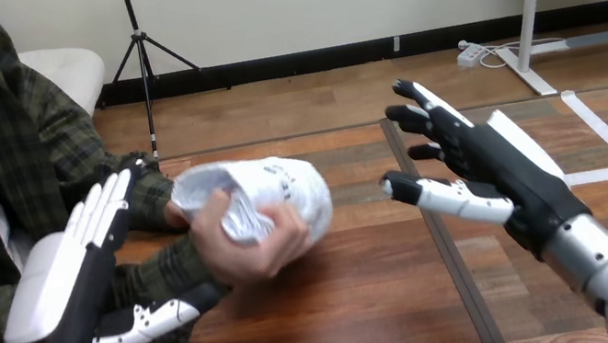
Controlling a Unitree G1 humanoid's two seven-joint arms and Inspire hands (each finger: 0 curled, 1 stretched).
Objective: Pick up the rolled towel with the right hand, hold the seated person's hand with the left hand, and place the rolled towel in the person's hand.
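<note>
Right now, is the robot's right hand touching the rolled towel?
Apart. The head view shows bare table between the right hand and the rolled towel, held in the person's hand.

The person's hand [251, 253] covers the near side of the rolled towel [295, 187].
</note>
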